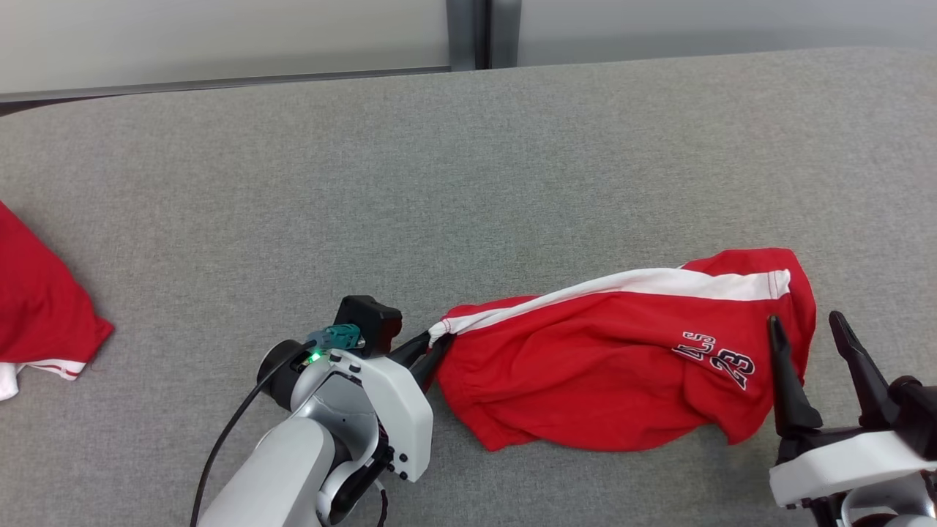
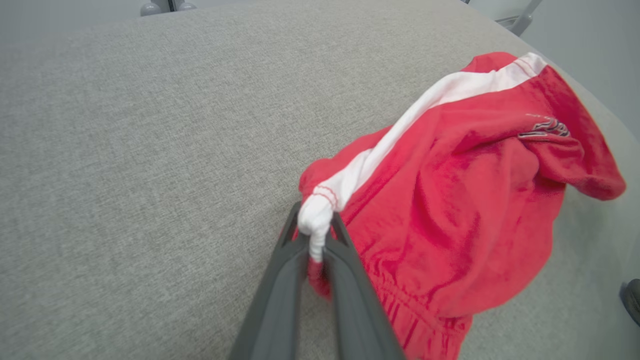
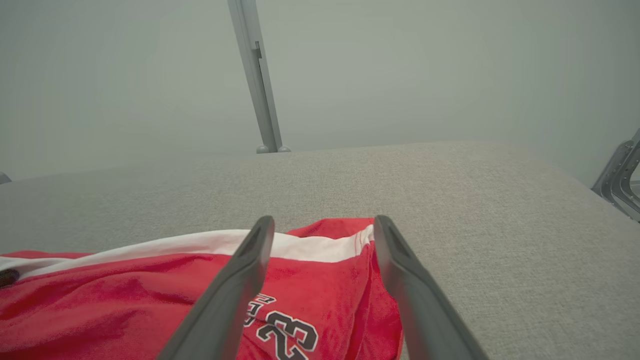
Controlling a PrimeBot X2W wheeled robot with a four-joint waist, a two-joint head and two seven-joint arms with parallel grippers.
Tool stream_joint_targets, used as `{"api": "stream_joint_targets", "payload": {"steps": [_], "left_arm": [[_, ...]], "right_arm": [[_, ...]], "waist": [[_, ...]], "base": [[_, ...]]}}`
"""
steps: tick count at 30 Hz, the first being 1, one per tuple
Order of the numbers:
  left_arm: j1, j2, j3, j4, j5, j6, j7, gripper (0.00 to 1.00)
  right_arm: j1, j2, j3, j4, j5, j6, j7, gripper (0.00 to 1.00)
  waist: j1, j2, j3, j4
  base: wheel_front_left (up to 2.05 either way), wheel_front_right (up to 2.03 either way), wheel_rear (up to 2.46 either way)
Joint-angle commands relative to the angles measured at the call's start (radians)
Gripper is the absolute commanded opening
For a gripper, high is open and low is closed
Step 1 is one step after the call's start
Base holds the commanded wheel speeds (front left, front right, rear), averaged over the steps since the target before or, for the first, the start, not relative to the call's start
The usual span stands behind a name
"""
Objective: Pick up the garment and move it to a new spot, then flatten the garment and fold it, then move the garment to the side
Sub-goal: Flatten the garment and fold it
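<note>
The garment is a pair of red shorts (image 1: pixel 607 366) with a white side stripe and a "23" print, lying crumpled on the grey padded table (image 1: pixel 468 161) at the lower right. My left gripper (image 1: pixel 432 344) is shut on the bunched white corner at the shorts' left end (image 2: pixel 316 222). My right gripper (image 1: pixel 805 329) stands open over the shorts' right end, one finger over the red cloth beside the print, the other over the table. In the right wrist view its fingers (image 3: pixel 235 280) straddle the hem of the shorts (image 3: pixel 320 280) without pinching it.
A second red garment with white trim (image 1: pixel 36 307) lies at the table's left edge. The table's far edge meets a pale wall with a grey post (image 1: pixel 468 33). Bare grey surface stretches across the middle and back.
</note>
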Motion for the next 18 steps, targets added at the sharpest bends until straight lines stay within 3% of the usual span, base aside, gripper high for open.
{"api": "stream_joint_targets", "payload": {"steps": [1, 16, 17, 18], "left_arm": [[-0.007, 0.005, 0.001, -0.010, 0.001, 0.003, -0.005, 0.00], [-0.046, -0.005, -0.013, -0.023, 0.004, 0.007, -0.029, 0.00], [-0.046, -0.006, -0.014, -0.022, 0.003, 0.006, -0.032, 0.00], [-0.047, -0.007, -0.015, -0.021, 0.003, 0.006, -0.035, 0.00]], "right_arm": [[-0.016, -0.017, -0.016, 0.028, 0.010, 0.000, 0.012, 1.00], [-0.211, -0.097, -0.009, 0.286, 0.102, 0.000, 0.076, 1.00], [-0.222, -0.103, -0.003, 0.300, 0.111, 0.000, 0.082, 0.95], [-0.233, -0.109, -0.001, 0.310, 0.116, 0.000, 0.085, 0.47]], "waist": [[0.0000, -0.0001, 0.008, 0.008], [0.0000, -0.0001, 0.071, 0.042], [0.0000, -0.0001, 0.073, 0.045], [0.0000, -0.0001, 0.076, 0.047]], "base": [[0.00, 0.00, 0.00], [0.00, 0.00, 0.00], [0.00, 0.00, 0.00], [0.00, 0.00, 0.00]]}}
